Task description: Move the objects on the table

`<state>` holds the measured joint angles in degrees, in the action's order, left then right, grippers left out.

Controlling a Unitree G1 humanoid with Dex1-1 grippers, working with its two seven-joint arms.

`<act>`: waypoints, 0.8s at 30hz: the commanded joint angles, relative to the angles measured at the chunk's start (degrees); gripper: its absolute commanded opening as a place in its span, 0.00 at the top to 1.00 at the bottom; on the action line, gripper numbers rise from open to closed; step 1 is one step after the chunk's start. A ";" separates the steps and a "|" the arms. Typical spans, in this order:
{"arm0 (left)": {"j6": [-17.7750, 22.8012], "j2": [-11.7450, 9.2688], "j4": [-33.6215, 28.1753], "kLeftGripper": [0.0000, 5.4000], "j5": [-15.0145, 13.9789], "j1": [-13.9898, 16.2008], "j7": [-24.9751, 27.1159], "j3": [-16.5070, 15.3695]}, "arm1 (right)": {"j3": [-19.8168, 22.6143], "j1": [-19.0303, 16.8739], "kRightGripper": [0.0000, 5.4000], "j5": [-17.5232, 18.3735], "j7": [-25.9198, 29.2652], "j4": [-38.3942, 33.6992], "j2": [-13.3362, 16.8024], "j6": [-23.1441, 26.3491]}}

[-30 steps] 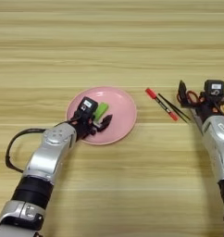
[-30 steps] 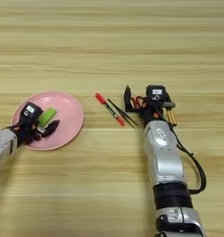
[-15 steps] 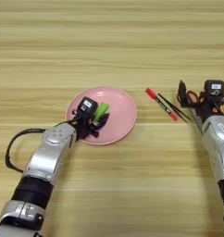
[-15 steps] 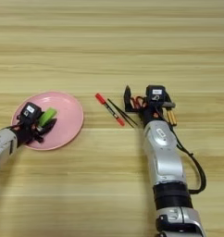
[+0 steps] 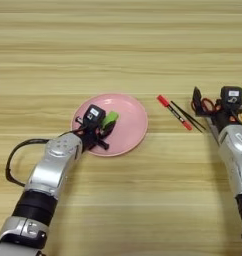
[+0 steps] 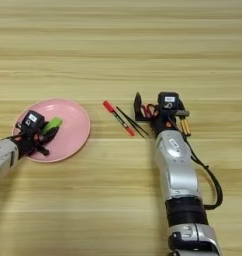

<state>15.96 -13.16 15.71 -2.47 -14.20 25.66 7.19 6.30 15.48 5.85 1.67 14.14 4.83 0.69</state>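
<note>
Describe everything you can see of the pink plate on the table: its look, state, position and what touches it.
The pink plate is round and shallow, with a slightly raised rim and a smooth, plain surface. It lies flat on the wooden table, left of the red marker. A small green block is over its middle, at the left claw, which reaches over the plate's near-left rim. The block rests on the plate.

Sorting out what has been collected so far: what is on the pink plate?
On the pink plate lies the green block, with the left claw over the plate's left part. Anything beneath the claw is covered.
</note>
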 commanded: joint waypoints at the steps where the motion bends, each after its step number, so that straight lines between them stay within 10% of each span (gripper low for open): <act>1: 0.50 -0.67 0.09 0.75 0.55 0.46 -0.02 -0.02 | 0.17 0.17 0.00 -0.09 -0.30 -0.74 -0.12 0.92; 24: -3.88 1.59 -5.49 0.75 -6.22 0.00 -0.98 -7.08 | 0.25 0.41 0.00 -0.09 -0.24 -0.06 -0.10 0.70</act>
<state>12.67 -11.86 10.81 -8.08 -13.95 25.26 0.76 6.35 15.48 5.85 1.67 14.09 4.83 0.71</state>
